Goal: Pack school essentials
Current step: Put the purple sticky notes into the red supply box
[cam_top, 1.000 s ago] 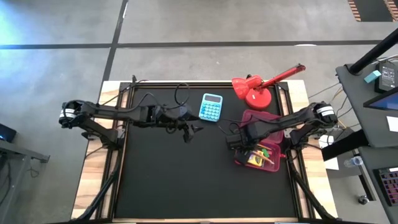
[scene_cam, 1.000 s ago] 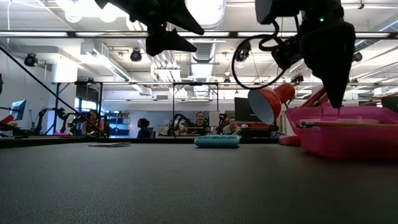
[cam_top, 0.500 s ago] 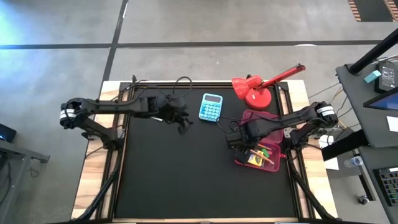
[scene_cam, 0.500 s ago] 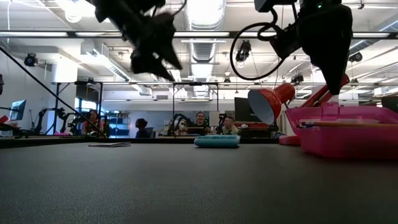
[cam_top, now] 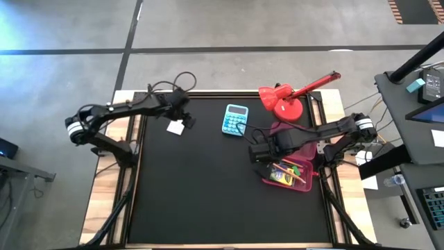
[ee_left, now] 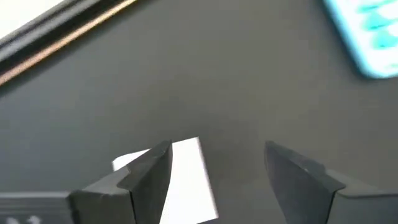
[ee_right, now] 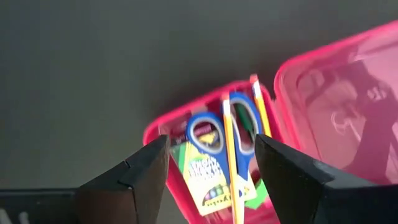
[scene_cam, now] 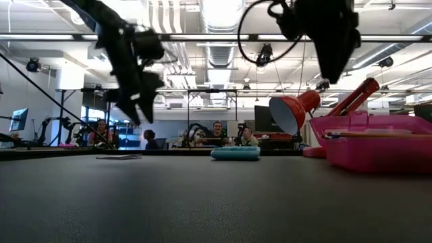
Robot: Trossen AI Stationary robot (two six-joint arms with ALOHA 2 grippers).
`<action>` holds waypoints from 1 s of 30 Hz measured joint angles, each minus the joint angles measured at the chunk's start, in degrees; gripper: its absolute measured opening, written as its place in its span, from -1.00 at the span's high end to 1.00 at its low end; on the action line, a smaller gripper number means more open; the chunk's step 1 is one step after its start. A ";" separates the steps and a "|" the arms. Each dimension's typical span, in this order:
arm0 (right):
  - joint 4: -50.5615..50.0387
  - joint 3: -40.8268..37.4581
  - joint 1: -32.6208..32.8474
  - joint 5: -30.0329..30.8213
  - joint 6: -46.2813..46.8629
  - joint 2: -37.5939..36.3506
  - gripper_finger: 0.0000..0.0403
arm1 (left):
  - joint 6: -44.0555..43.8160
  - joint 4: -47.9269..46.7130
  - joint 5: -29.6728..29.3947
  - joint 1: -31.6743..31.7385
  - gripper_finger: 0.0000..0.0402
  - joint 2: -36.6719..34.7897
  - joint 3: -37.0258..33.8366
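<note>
My right end effector hangs above the bench, just off the pink box's edge toward the middle. Its fingers stand apart with nothing between them. Looking past them I see straight down into the box, which is open, its clear pink lid folded back beside it. Inside lie the scissors with blue handles, on top of the crayon box. Thin orange pencils cross over the scissors, and a bit of green shows next to the crayon box. From the low view the box's pink wall hides its contents.

My left end effector is over the far left part of the bench, well apart from the box. Its fingers are spread wide and grip nothing. The white square lies flat on the bench just beneath and beside them; in my left wrist view it shows partly behind one finger, and I cannot tell whether that finger touches it.

Between my two arms, near the far edge, sits the calculator. The red lamp stands just beyond the pink box, its arm slanting away to the right. Across the room, past the bench, people sit at desks.
</note>
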 joint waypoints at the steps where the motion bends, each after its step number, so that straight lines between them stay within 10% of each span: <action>1: 0.02 0.74 0.00 0.78 -0.01 0.00 -0.12 | 0.00 0.10 -0.31 1.26 -0.17 0.02 -0.97; 11: 1.33 6.66 0.00 7.63 -0.04 0.00 -0.11 | -6.23 5.10 -8.71 10.83 -0.17 0.29 -8.39; 30: 4.73 7.64 0.13 10.08 -0.37 0.00 -0.11 | -9.24 7.62 -5.00 4.33 -0.17 9.41 -10.84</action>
